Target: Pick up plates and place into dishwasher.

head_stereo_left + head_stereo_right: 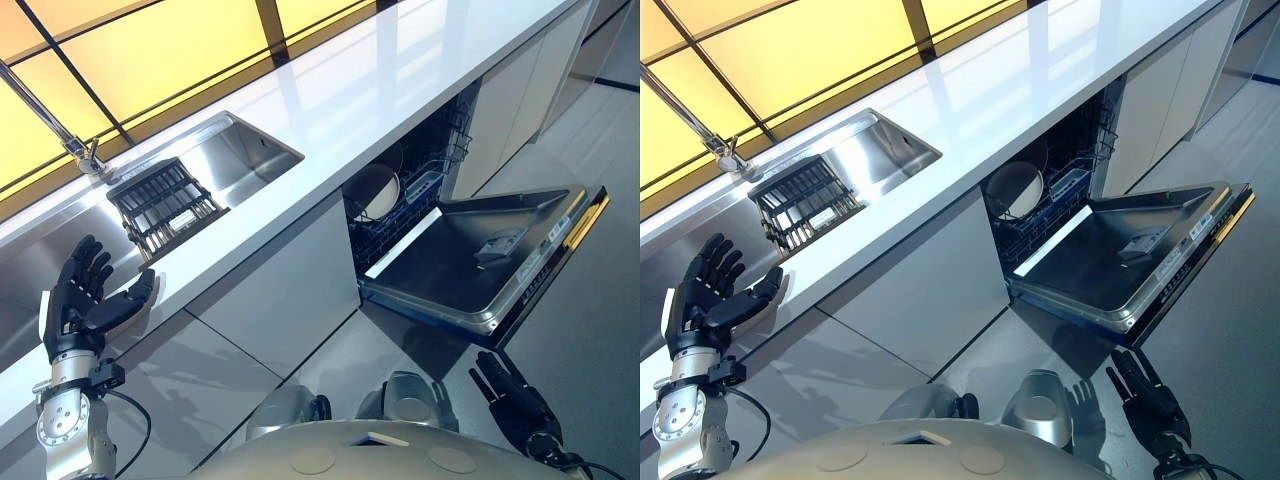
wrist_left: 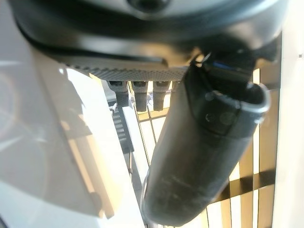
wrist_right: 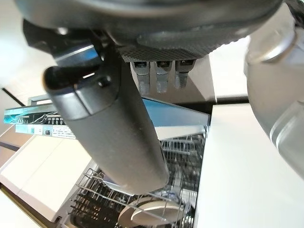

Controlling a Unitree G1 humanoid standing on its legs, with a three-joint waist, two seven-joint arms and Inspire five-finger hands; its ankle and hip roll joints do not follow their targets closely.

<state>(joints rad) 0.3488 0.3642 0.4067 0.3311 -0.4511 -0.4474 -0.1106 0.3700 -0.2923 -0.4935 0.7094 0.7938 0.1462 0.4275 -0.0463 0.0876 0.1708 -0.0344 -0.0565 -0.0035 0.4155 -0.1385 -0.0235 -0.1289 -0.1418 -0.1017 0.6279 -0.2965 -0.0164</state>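
A white plate (image 1: 375,190) stands on edge in the lower rack (image 1: 400,215) of the open dishwasher, and it also shows in the right wrist view as the plate (image 3: 147,213). The dishwasher door (image 1: 470,260) lies folded down flat. My left hand (image 1: 85,295) is raised over the white counter's front edge beside the sink, open, with nothing in it. A pale curved-edged shape (image 2: 33,156) lies beside it; I cannot tell whether it is a plate. My right hand (image 1: 510,395) hangs low in front of the door, fingers straight and holding nothing.
A black dish rack (image 1: 165,205) sits in the steel sink (image 1: 250,150), with a tap (image 1: 85,150) behind it. The long white counter (image 1: 400,80) runs to the far right. The lowered door juts out over the grey floor (image 1: 590,340).
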